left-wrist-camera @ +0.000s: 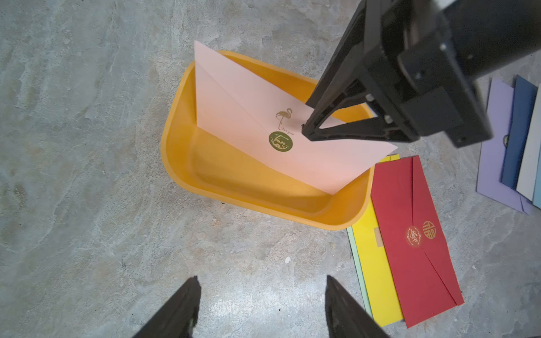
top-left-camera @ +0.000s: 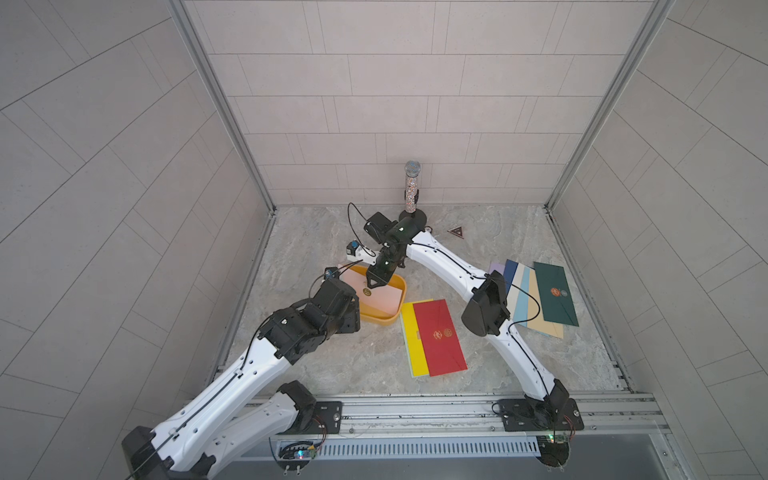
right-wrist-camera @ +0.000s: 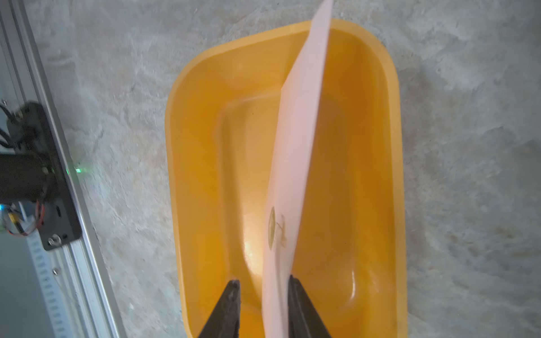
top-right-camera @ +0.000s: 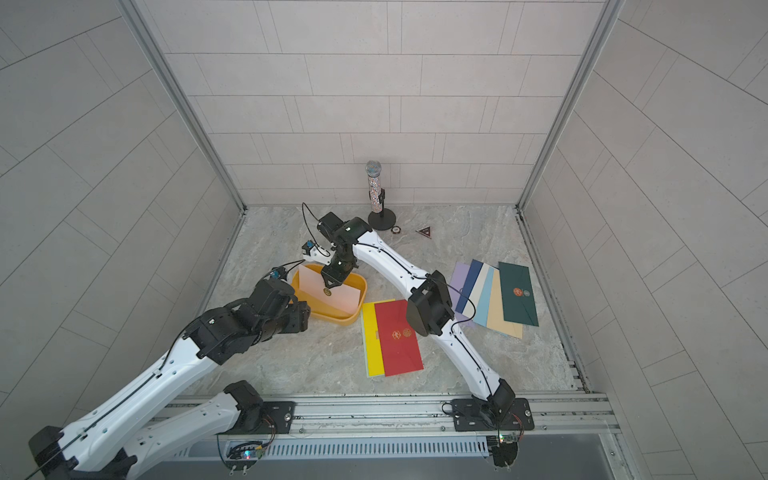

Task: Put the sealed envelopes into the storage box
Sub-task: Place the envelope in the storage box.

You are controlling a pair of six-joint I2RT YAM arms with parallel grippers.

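A pink envelope (top-left-camera: pixel 384 296) (left-wrist-camera: pixel 257 111) stands tilted on its long edge inside the yellow storage box (top-left-camera: pixel 376 318) (right-wrist-camera: pixel 202 146), one end poking over the rim. My right gripper (right-wrist-camera: pixel 263 285) (top-left-camera: pixel 372 286) is open around its top edge: one finger touches the paper, the other stands apart from it. My left gripper (left-wrist-camera: pixel 262 281) hovers open and empty over bare table just beside the box. A red envelope (top-left-camera: pixel 438 336) lies on a yellow envelope (top-left-camera: pixel 411 345) next to the box. Several more envelopes (top-left-camera: pixel 536 299) are fanned out at the right, a dark green envelope (top-left-camera: pixel 555 295) on top.
A glittery microphone on a black stand (top-left-camera: pixel 412 187) is at the back wall, with a small dark triangular piece (top-left-camera: pixel 457 232) near it. My right arm's elbow (top-left-camera: pixel 486 305) hangs between the red envelope and the fanned envelopes. A metal rail (top-left-camera: pixel 415 409) runs along the table's front edge.
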